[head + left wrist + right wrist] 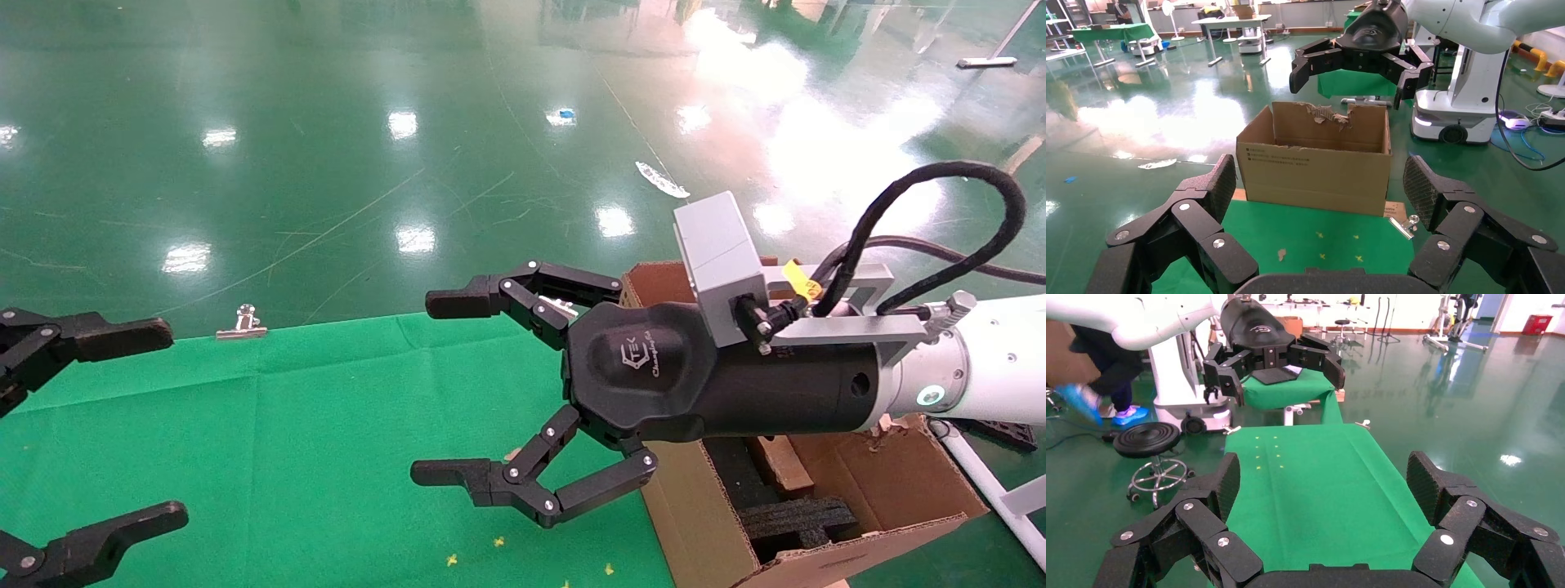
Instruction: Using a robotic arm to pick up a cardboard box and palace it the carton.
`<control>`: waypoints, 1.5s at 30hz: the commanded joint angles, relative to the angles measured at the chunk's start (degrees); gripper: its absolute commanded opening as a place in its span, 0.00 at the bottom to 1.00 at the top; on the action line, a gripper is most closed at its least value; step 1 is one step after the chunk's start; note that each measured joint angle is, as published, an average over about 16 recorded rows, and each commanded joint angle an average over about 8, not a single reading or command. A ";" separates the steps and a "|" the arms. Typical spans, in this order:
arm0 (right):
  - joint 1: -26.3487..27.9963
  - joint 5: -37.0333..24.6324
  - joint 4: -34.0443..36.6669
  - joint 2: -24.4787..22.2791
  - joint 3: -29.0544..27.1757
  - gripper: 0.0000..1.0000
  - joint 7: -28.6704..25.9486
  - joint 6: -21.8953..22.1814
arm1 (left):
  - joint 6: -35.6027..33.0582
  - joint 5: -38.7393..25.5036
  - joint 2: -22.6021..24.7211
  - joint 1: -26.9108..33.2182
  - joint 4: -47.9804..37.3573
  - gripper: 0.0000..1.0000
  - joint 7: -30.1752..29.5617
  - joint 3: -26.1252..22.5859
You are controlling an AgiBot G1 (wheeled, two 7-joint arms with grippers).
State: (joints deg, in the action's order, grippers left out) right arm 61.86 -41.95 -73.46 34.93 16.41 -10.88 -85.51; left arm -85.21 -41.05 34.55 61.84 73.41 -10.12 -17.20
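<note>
The carton (825, 531) stands at the right end of the green table, top flaps torn, black foam (797, 516) inside. From the left wrist view its printed side (1315, 162) faces me. A small brown cardboard piece (780, 462) lies inside it under my right wrist; I cannot tell whether it is the cardboard box. My right gripper (449, 388) hangs open and empty over the cloth just left of the carton, on the white robotic arm (981, 371). My left gripper (151, 425) stays open and empty at the table's left end.
The green cloth (327, 457) covers the table, with small yellow marks (498, 541) near the front. A metal binder clip (243, 327) grips its far edge, and another clip (1404, 225) sits by the carton's corner. A black stool (1147, 439) stands on the floor beside the table.
</note>
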 commanded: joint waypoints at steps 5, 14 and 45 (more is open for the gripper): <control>0.02 0.00 0.00 0.00 0.02 1.00 0.00 0.00 | 0.00 0.00 0.00 0.00 0.00 1.00 0.00 0.00; 0.03 0.00 0.00 0.00 0.03 1.00 0.00 0.00 | 0.00 0.00 0.00 0.00 0.00 1.00 0.00 0.00; 0.03 0.00 0.00 0.00 0.03 1.00 0.00 0.01 | 0.00 0.00 0.00 0.00 0.00 1.00 0.00 0.00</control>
State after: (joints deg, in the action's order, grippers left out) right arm 61.90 -41.96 -73.46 34.93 16.44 -10.88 -85.50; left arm -85.21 -41.05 34.55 61.84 73.41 -10.12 -17.20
